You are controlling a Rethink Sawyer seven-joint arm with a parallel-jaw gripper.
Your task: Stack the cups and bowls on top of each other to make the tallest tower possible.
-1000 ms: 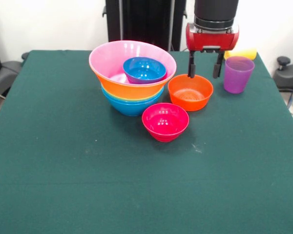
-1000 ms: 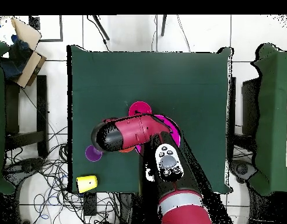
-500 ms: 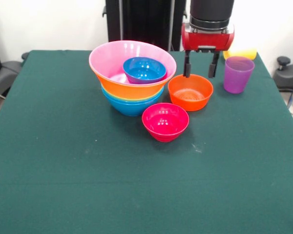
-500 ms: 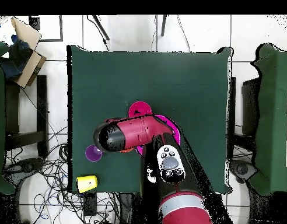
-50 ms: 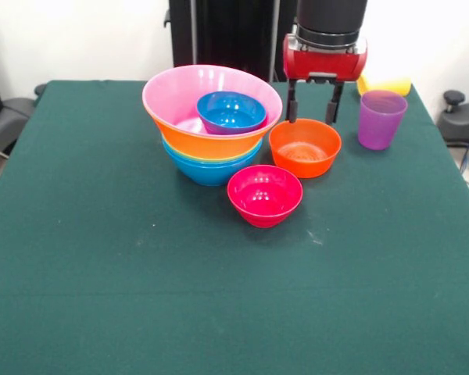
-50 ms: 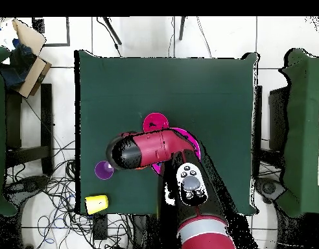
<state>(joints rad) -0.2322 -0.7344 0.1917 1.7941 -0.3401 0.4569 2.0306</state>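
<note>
here the claw point(image 5: 311, 111) hangs above the far rim of the orange-red bowl point(image 5: 305, 148), its two dark fingers point(image 5: 291, 110) spread apart with nothing between them; how near the tips are to the rim, and contact, cannot be told. in the overhead view the red arm point(image 6: 149, 148) covers the claw and that bowl almost wholly.

the tower point(image 5: 212, 125) stands on the green surface point(image 5: 125, 266) at about 9 o'clock from the orange-red bowl, near it but apart. a light blue bowl point(image 5: 211, 170) forms its base, a thin yellow rim shows just above that, then the wide orange bowl point(image 5: 211, 144) and the wide pink bowl point(image 5: 172, 98) nested in it. the small dark blue bowl point(image 5: 231, 112) sits inside the pink one, toward its 3 o'clock side.

the crimson bowl point(image 5: 265, 195) rests upright on the surface at roughly 7 o'clock from the orange-red bowl, just beside it, and at about 5 o'clock from the tower's base. from overhead it shows as a magenta disc point(image 6: 155, 121) at 12 o'clock from the arm.

the purple cup point(image 5: 381, 119) stands upright at 3 o'clock from the orange-red bowl, apart from it. the yellow cup point(image 5: 387, 85) lies on its side beyond the purple one, at about its 12 o'clock, near the surface's edge; overhead it lies at the 7 o'clock of the purple cup point(image 6: 102, 170), the yellow cup point(image 6: 96, 204) at the surface's corner.
</note>
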